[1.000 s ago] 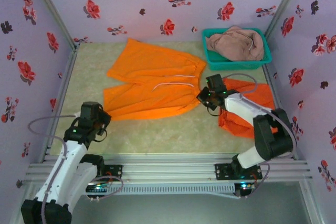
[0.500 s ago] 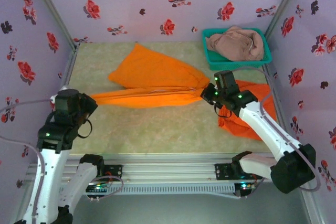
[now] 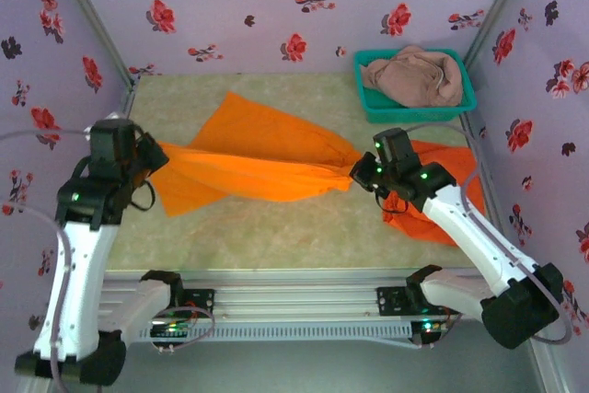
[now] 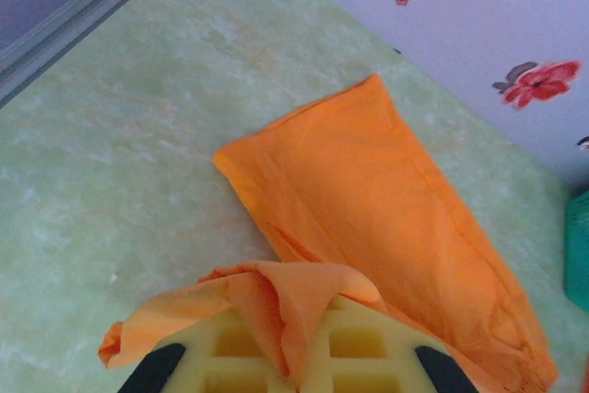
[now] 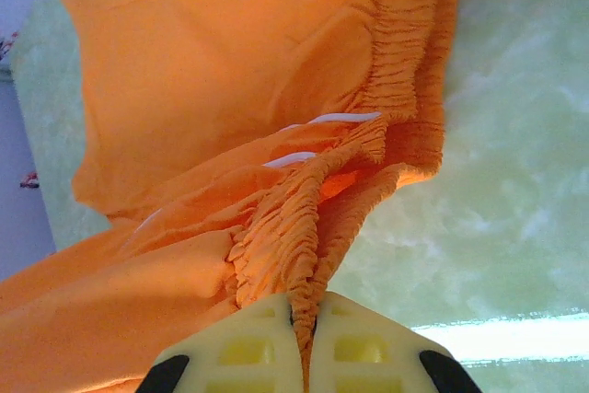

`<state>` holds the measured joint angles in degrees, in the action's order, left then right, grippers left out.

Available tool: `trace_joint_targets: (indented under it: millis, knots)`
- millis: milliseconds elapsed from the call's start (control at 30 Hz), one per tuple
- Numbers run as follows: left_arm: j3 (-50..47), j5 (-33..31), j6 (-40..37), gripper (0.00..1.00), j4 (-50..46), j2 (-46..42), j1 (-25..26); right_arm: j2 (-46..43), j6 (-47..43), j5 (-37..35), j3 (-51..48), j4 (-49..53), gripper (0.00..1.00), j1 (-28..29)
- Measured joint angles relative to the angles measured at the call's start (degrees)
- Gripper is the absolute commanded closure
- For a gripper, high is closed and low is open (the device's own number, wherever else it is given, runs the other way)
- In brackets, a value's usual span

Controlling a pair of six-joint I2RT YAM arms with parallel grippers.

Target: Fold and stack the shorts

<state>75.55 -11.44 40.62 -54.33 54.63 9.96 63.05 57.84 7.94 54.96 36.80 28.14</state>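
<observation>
Grips one end of orange shorts point(image 3: 267, 158) point(image 4: 368, 209) point(image 5: 230, 89) in left tool point(image 3: 145, 157) point(image 4: 290, 370), pinched fully closed on a bunched fold of cloth between the yellow pads. Grips the gathered waistband end in right tool point(image 3: 361, 172) point(image 5: 304, 338), likewise pinched closed, with ruffled elastic and a bit of white drawstring just above the pads. Holds that garment stretched left to right between both tools, raised at both ends over mid tabletop point(image 3: 304, 227), one leg trailing back and lying flat toward the far wall. Leaves second orange shorts point(image 3: 456, 165) crumpled on the right side of the tabletop, partly hidden under the right arm, just near of teal basket point(image 3: 419, 112). Keeps pink-brown shorts point(image 3: 414, 78) heaped inside that basket at far right corner, well apart from the left tool. Shows floral walls around the work area.
</observation>
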Motion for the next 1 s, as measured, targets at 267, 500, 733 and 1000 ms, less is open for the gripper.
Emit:
trace_joint_targets:
  millis: [267,500,733,1000]
  knots:
    - [5.22,0.13,-2.78,1.00,9.99,17.92,0.00,3.50,8.22,-2.56,-0.98,0.07,1.00,0.26]
    - [15.72,1.81,-4.87,1.00,15.26,33.75,0.07,8.50,14.47,-4.72,-0.98,-3.15,1.00,0.22]
    - [27.08,3.82,-5.73,1.00,16.63,49.24,0.26,13.77,16.57,-5.22,0.15,-5.90,1.00,-2.14]
    - [41.31,6.40,-5.97,1.00,16.20,64.08,0.63,18.38,17.29,-5.14,2.21,-8.63,1.00,-5.33]
